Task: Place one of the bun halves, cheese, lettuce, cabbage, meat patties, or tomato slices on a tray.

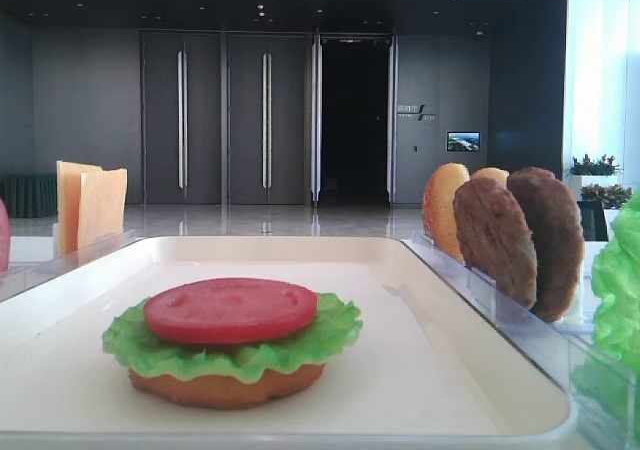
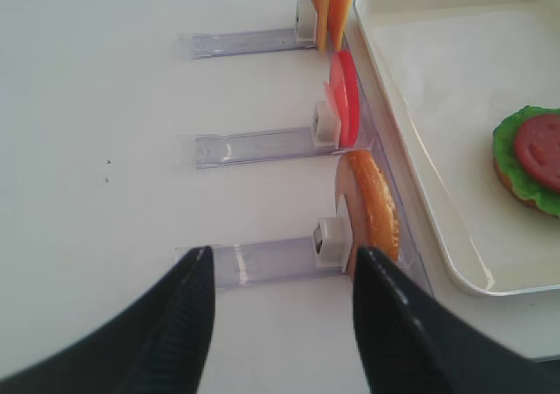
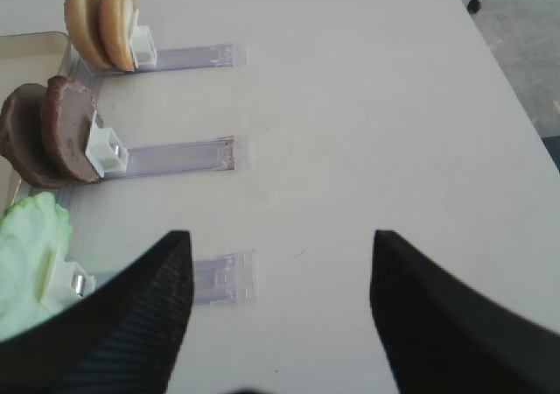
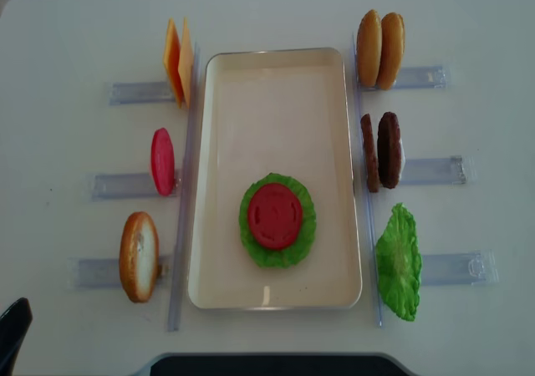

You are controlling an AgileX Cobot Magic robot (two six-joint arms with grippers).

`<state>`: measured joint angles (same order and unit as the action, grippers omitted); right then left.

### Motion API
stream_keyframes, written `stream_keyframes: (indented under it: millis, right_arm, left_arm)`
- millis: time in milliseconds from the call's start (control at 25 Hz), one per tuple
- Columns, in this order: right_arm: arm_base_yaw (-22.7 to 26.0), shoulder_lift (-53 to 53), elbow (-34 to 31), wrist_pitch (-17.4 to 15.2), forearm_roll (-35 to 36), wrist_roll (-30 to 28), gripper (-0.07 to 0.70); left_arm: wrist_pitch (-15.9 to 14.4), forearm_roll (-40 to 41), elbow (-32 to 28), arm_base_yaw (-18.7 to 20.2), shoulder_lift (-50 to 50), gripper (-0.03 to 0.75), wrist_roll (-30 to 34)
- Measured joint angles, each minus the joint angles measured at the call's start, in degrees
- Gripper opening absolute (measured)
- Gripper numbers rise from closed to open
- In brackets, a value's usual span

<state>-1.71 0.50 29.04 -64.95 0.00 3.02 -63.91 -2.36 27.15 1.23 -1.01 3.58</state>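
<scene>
Tomato slice (image 4: 275, 215) tops lettuce (image 4: 278, 250) on the tray (image 4: 276, 79); my pincers, left (image 2: 280, 263) and right (image 3: 278, 245), gape empty beside it.

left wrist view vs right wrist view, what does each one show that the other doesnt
Only the left wrist view shows the cheese, the upright tomato slice, a single bun half in its holder, and the stack on the tray: lettuce topped with a tomato slice.

Only the right wrist view shows two bun halves, the meat patties and a loose lettuce leaf.

Both show open gripper jaws holding nothing, the left gripper and the right gripper, above clear holders on a white table.
</scene>
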Motion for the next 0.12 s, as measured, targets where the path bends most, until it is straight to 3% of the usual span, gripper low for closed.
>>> stream_keyframes:
  millis: [120]
  right_arm:
    - [0.0, 0.0, 0.0, 0.0, 0.0, 0.0, 0.424]
  left_arm:
    - [0.0, 0.0, 0.0, 0.0, 0.0, 0.391, 0.0]
